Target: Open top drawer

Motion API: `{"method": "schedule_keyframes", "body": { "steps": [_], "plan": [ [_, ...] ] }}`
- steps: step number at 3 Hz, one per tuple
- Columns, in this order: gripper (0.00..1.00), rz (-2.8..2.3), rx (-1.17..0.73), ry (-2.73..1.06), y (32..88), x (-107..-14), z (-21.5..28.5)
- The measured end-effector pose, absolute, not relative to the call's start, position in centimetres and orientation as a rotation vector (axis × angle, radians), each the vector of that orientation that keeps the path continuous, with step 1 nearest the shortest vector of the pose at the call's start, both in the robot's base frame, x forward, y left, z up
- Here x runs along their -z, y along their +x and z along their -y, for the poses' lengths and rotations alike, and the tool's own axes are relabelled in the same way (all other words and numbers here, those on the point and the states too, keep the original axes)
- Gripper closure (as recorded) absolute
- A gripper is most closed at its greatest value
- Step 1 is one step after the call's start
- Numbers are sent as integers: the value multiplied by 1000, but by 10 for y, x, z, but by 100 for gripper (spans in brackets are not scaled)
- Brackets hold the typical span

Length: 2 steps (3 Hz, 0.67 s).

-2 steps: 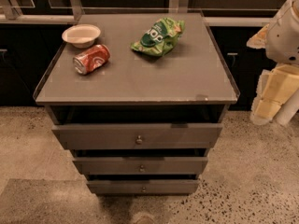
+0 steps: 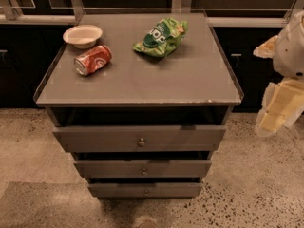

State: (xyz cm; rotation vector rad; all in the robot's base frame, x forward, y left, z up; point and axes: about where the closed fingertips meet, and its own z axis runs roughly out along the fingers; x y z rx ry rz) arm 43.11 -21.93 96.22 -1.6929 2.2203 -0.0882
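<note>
- Presently the hand [image 2: 279, 109] hangs at the right edge of view, well apart from the cabinet and touching nothing. I cannot tell whether it is spread or pressed together.
- The top drawer [image 2: 123, 137] sits just under the worktop [image 2: 142, 87], its knob [image 2: 141, 142] untouched.
- Judged step: approach. Next, meet the knob squarely and pull straight out.

Bare floor [image 2: 247, 194] at six o'clock leaves an open path to the top drawer [image 2: 95, 139] and its knob [image 2: 141, 142], the gripper [image 2: 278, 113] hangs at three o'clock beside the cabinet [image 2: 190, 80], and a bowl [image 2: 82, 35], can [image 2: 93, 59] and chip bag [image 2: 160, 38] occupy its top toward twelve.
</note>
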Motion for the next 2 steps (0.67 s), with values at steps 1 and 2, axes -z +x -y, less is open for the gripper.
{"method": "schedule_keyframes", "body": {
  "steps": [1,2],
  "plan": [
    [0,-2195,-49,-1638,414,-903,224],
    [0,-2174,-300,-1512,402,-818,212]
  ]
}}
